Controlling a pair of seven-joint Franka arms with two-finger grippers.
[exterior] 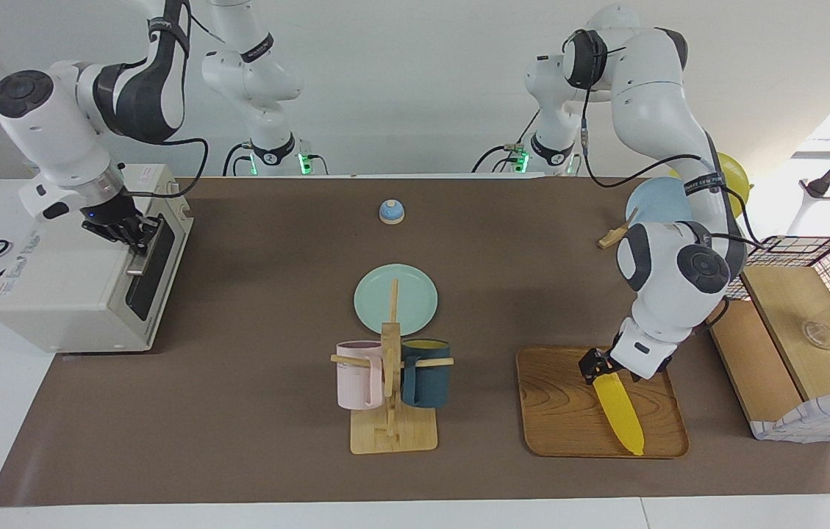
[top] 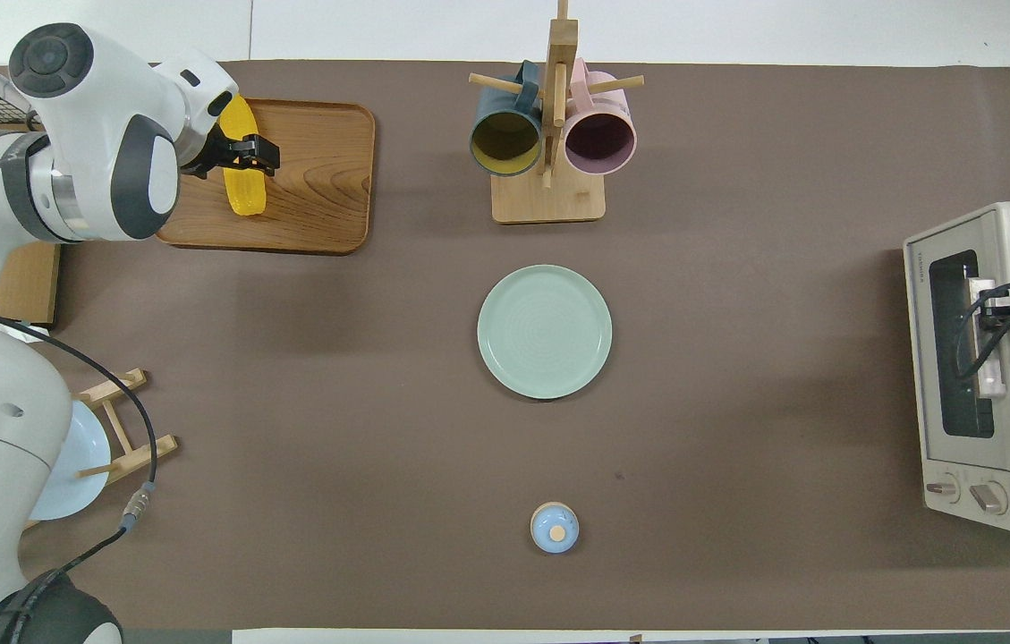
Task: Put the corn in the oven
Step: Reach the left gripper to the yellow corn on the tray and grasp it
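The yellow corn (exterior: 622,413) lies on a wooden tray (exterior: 562,411) toward the left arm's end of the table; it also shows in the overhead view (top: 245,183). My left gripper (exterior: 600,367) is down at the corn's thick end, its fingers open on either side of the cob, which rests on the tray. The off-white oven (exterior: 69,294) stands at the right arm's end with its dark glass door closed. My right gripper (exterior: 131,236) is at the top of the door, right at the metal bar handle (top: 988,362).
A wooden mug rack (exterior: 392,430) with a pink and a dark blue mug stands mid-table, with a pale green plate (exterior: 395,297) nearer to the robots and a small blue bell (exterior: 391,211) nearer still. A plate stand, wire basket (exterior: 826,253) and wooden box sit by the left arm.
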